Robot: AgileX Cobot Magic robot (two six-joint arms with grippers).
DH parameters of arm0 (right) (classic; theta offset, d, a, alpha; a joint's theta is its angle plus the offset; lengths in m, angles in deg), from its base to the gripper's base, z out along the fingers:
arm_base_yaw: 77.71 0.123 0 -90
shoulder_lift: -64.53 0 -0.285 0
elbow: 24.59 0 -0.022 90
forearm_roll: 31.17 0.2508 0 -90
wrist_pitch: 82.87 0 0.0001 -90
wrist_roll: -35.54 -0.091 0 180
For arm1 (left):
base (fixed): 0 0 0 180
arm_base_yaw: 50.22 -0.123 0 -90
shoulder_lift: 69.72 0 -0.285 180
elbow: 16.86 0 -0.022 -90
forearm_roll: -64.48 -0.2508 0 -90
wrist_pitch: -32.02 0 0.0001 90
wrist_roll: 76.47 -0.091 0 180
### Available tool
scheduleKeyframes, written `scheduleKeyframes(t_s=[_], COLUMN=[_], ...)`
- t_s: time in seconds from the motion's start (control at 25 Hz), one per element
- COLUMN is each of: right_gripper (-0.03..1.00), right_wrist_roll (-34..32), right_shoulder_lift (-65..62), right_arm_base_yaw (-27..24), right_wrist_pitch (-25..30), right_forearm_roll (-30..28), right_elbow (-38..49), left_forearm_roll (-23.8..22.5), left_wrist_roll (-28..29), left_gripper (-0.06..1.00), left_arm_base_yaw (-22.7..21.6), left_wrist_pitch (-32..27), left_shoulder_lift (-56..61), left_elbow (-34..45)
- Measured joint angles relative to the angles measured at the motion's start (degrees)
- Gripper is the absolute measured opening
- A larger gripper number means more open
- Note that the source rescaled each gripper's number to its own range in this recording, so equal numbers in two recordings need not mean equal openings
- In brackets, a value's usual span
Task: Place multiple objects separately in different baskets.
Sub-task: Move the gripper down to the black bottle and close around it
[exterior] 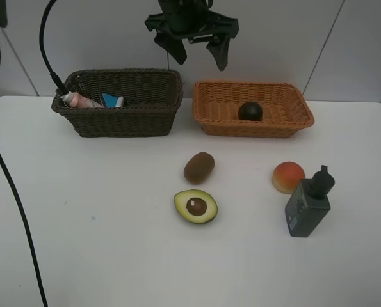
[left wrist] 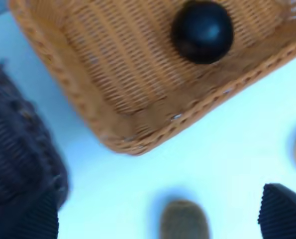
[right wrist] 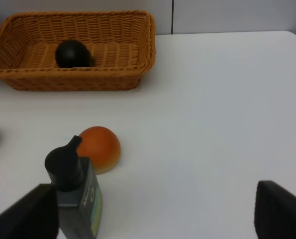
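1. Exterior high view: I find the left claw [exterior: 196,51] raised above the back of the gap between the two baskets, jaws spread wide and holding nothing.
2. Below this claw, toward its right side, sits the orange-tan basket [exterior: 254,130]. The mangosteen [exterior: 250,111] rests on the floor of that basket.
3. Below the claw on its left side sits the dark brown basket [exterior: 116,120]. A pink bottle [exterior: 78,100] and a white-and-blue item [exterior: 112,101] lie at the end farthest from the claw; I cannot identify the second item.
4. Well forward of the left claw, on the white surface [exterior: 81,224], lies the kiwi [exterior: 199,167]. The avocado half [exterior: 195,206] lies just past it, cut face up with the pit showing.
5. Right wrist view: the right claw [right wrist: 152,214] has its jaws wide apart and is empty. The dark pump bottle [right wrist: 75,194] stands upright close in front of one finger. The peach [right wrist: 99,148] sits just beyond the bottle; I cannot tell whether they touch.
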Motion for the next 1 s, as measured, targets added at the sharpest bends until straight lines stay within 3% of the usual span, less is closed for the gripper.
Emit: scheduleKeyframes(t_s=[0.12, 0.24, 0.6, 1.0], right_gripper=[1.00, 1.00, 1.00, 1.00], right_wrist_roll=[0.0, 0.0, 0.0, 0.0], right_shoulder_lift=[0.0, 0.0, 0.0, 0.0], right_arm_base_yaw=[0.0, 0.0, 0.0, 0.0], right_wrist_pitch=[0.0, 0.0, 0.0, 0.0], right_forearm_roll=[0.0, 0.0, 0.0, 0.0], right_elbow=[0.0, 0.0, 0.0, 0.0], left_forearm_roll=[-4.9, -7.4, -7.6, -4.5], left_wrist_roll=[0.7, 2.5, 4.6, 4.9], left_gripper=[1.00, 1.00, 1.00, 1.00], left_arm_base_yaw=[-1.5, -6.2, -20.6, -22.2], left_wrist_pitch=[0.1, 0.1, 0.2, 0.2], left_shoulder_lift=[4.1, 10.5, 35.7, 67.9], left_elbow=[6.1, 15.5, 48.6, 78.3])
